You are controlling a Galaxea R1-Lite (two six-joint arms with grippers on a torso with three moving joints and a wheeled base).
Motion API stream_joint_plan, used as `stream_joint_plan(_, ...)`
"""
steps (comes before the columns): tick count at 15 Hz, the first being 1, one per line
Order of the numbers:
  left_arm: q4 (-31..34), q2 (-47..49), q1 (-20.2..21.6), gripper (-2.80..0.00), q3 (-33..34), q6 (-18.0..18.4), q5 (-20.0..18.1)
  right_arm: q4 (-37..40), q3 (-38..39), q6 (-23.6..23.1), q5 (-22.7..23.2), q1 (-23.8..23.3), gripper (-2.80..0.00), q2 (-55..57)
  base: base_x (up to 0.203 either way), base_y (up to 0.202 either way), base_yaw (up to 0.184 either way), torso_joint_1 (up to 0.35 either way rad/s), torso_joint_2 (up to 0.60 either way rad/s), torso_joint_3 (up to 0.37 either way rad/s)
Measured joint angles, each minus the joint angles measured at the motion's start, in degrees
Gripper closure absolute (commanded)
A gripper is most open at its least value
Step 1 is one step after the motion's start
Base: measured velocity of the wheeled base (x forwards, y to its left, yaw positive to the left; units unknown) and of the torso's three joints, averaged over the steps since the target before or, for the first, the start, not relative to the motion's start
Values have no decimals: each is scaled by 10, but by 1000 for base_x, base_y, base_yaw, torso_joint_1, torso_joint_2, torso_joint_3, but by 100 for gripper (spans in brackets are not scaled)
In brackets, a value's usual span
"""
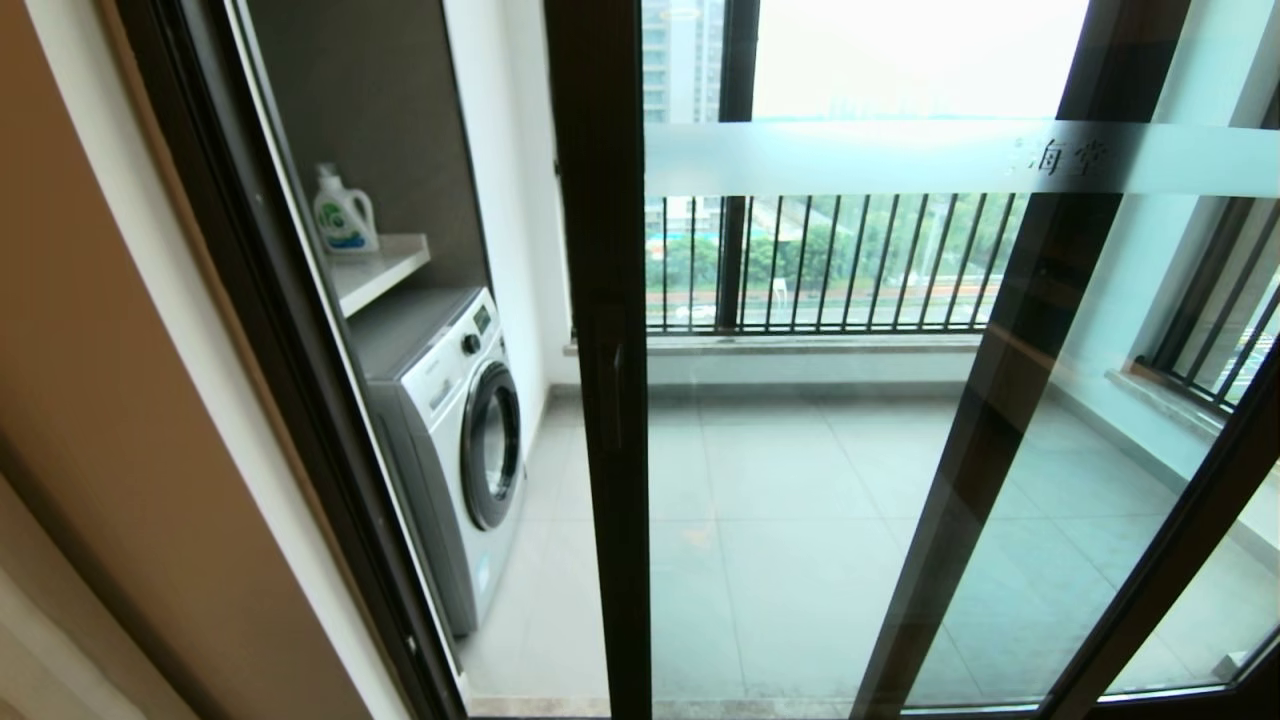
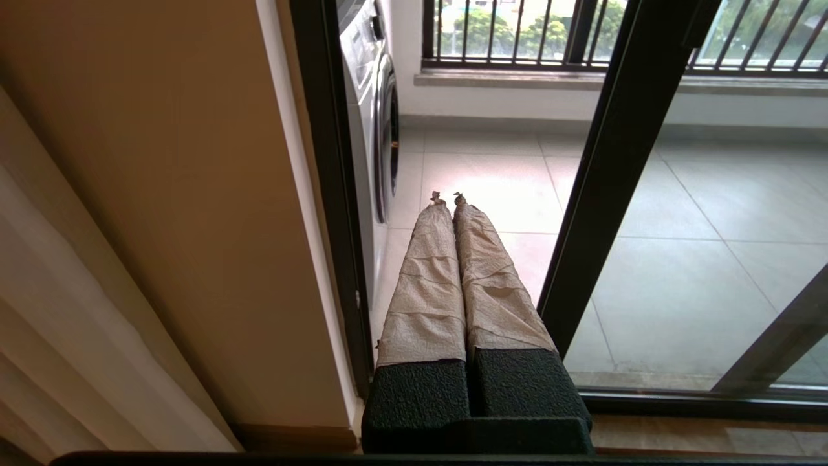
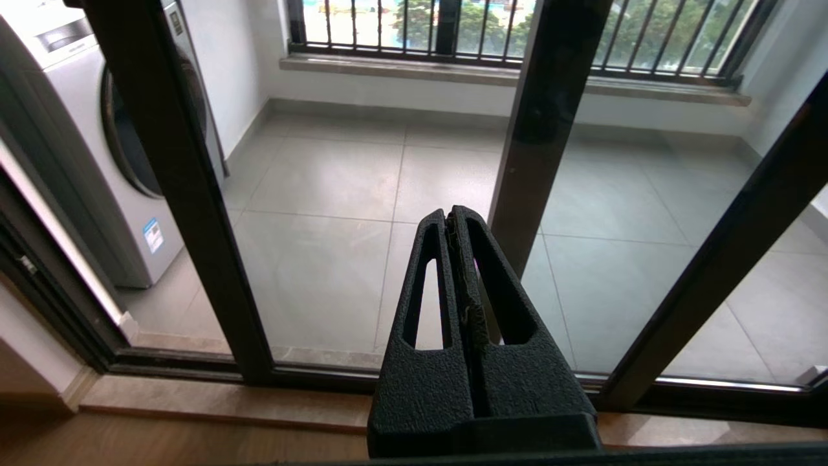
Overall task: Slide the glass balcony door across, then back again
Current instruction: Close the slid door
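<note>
Both pincers pressed shut and empty, the left pincer (image 2: 446, 197) and right pincer (image 3: 455, 217) face the half-open glass balcony door (image 1: 800, 420); its handle (image 1: 617, 383), at nine o'clock, likely needs hooking next

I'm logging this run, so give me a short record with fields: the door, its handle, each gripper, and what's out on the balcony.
door: glass balcony door, partly open, gap on its left side
handle: small dark handle on the door's left frame post
left gripper: shut, paper-wrapped fingers, low by the opening, touching nothing
right gripper: shut, low before the glass, touching nothing
balcony: washing machine, detergent bottle on the shelf above
</note>
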Motion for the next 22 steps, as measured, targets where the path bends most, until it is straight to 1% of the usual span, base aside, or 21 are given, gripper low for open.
stream_joint_plan(2, 0, 0, 0, 0, 0, 0, 0, -16, -15, 3, -12, 0, 0, 0, 0, 0, 0, 0, 0, 0)
stream_joint_plan(4, 0, 0, 0, 0, 0, 0, 0, -19, -63, 6, -14, 0, 0, 5, 0, 0, 0, 0, 0, 0)
stream_joint_plan(6, 0, 0, 0, 0, 0, 0, 0, -16, -113, 15, -27, 0, 0, 16, 0, 0, 0, 0, 0, 0)
stream_joint_plan(11, 0, 0, 0, 0, 0, 0, 0, -6, -163, 19, -26, 0, 0, 30, 0, 0, 0, 0, 0, 0)
stream_joint_plan(14, 0, 0, 0, 0, 0, 0, 0, 17, -203, 20, -26, 0, 0, 23, 0, 0, 0, 0, 0, 0)
stream_joint_plan(16, 0, 0, 0, 0, 0, 0, 0, 43, -230, 39, -23, 0, 0, 19, 0, 0, 0, 0, 0, 0)
stream_joint_plan(17, 0, 0, 0, 0, 0, 0, 0, 46, -237, 50, -20, 0, 0, 18, 0, 0, 0, 0, 0, 0)
stream_joint_plan(19, 0, 0, 0, 0, 0, 0, 0, 48, -240, 53, -6, 1, 0, 16, 0, 0, 0, 0, 0, 0)
stream_joint_plan(20, 0, 0, 0, 0, 0, 0, 0, 55, -235, 52, 5, 1, 0, 12, 0, 0, 0, 0, 0, 0)
stream_joint_plan(22, 2, 0, 0, 0, 0, 0, -1, 63, -204, 49, 6, 0, 0, 5, 0, 0, 0, 0, 0, 0)
